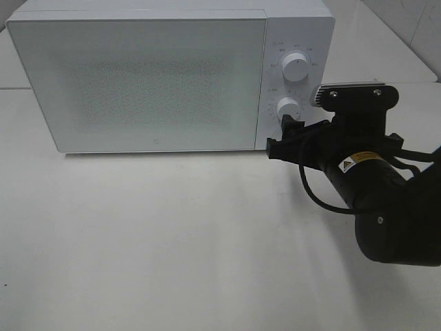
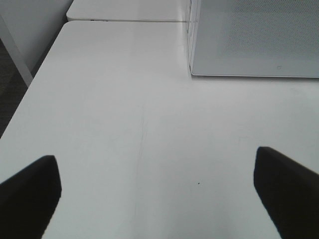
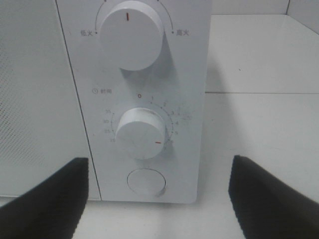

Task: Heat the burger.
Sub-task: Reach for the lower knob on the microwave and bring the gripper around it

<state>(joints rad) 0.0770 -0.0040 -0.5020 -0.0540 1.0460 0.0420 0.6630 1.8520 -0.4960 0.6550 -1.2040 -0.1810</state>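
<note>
The burger is out of view; the white microwave (image 1: pixel 151 83) has its door shut and the frosted door shows nothing inside. My right gripper (image 1: pixel 284 134) is open in front of the control panel, close to the lower timer knob (image 1: pixel 289 107). In the right wrist view its fingers (image 3: pixel 50 199) stand apart on either side of the timer knob (image 3: pixel 142 133) and hold nothing. The knob's red mark points away from zero. My left gripper (image 2: pixel 155 157) is open over bare table, holding nothing.
Above the timer knob is the power knob (image 3: pixel 130 35), and below it a round button (image 3: pixel 147 181). The microwave's left corner (image 2: pixel 192 69) shows in the left wrist view. The white table (image 1: pixel 172 241) stretches in front, with a seam behind.
</note>
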